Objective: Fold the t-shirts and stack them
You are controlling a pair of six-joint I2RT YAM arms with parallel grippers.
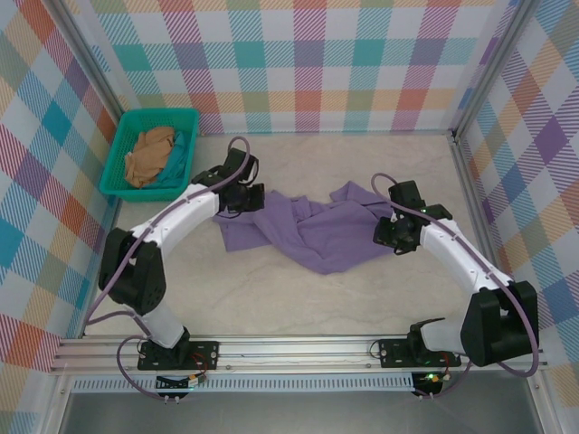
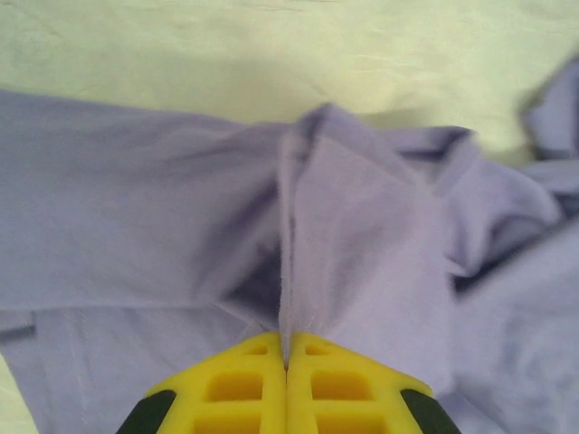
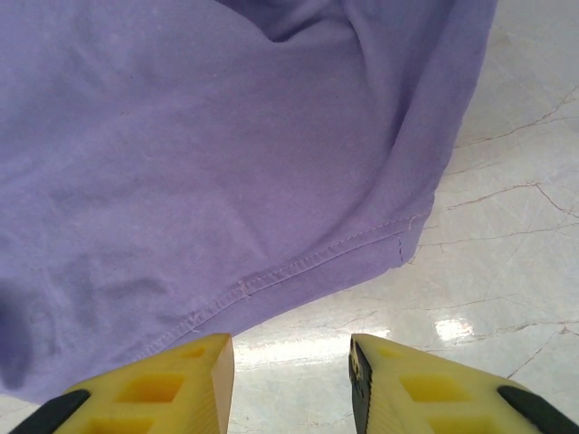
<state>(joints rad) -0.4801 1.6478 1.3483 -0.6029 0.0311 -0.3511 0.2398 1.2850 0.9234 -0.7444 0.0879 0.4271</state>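
Lavender t-shirt [image 1: 312, 231] lay crumpled mid desk [image 1: 271, 303]. Left gripper [image 2: 287, 351] clamped a fold [image 2: 291, 235] at its left side; right gripper [image 3: 291, 362] hung open over the hem [image 3: 298, 267]. Right needed a firm hem bite, then even outward pull w/ both.

top external sat high behind the arm bases, tilted down over the whole table [image 1: 298, 303]. left wrist cam looked along the left gripper [image 2: 287, 354], very close on the purple t-shirt [image 2: 136, 226]. right wrist cam looked past the right gripper [image 3: 291, 362], close on its hem and the table. all three shared that shirt.
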